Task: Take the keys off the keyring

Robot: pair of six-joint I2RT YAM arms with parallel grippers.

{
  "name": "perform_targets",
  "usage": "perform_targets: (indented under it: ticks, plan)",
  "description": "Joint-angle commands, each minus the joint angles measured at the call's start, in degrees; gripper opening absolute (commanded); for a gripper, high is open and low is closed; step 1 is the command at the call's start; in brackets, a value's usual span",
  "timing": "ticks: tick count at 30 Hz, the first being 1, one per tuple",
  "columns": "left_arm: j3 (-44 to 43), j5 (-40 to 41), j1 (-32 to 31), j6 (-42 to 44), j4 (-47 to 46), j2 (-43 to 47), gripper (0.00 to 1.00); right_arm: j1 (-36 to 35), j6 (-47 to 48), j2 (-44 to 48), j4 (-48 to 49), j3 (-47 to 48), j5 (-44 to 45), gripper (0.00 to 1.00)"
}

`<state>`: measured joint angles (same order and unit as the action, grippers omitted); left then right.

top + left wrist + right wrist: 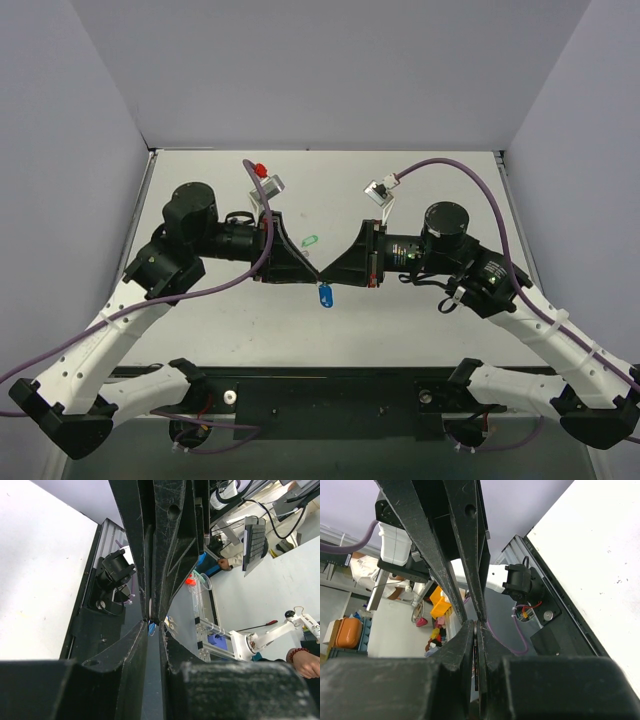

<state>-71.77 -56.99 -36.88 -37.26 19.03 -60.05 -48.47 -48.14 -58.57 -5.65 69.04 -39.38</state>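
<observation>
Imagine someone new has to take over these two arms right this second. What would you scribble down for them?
Grippers: the left gripper has its jaws a narrow slit apart, and whether it grips anything is unclear. The right gripper is shut, tip to tip with the left; what it pinches is hidden.
Things: the keyring, with its blue tag, hangs at the meeting tips, well above the table. No key can be made out. The green tag lies apart, behind them.
Done: nothing visibly off the ring.
Left: free the key, probably by pulling apart.

The blue tag [151, 628] shows whole just in front of the meeting gripper tips, its ring seemingly hidden.
</observation>
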Motion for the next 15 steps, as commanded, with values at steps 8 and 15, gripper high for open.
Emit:
perform_targets:
  ticks: [8,15]
  plan:
    - [2.07,-1.19,-0.12,-4.93,-8.74,1.16,0.24,-1.63,-1.52,-0.67,7.49,3.12,0.26,0.00]
    - [5.05,-1.72,-0.38,-10.02,-14.27,1.87,0.22,-2.07,-1.52,-0.32,7.67,3.21,1.14,0.00]
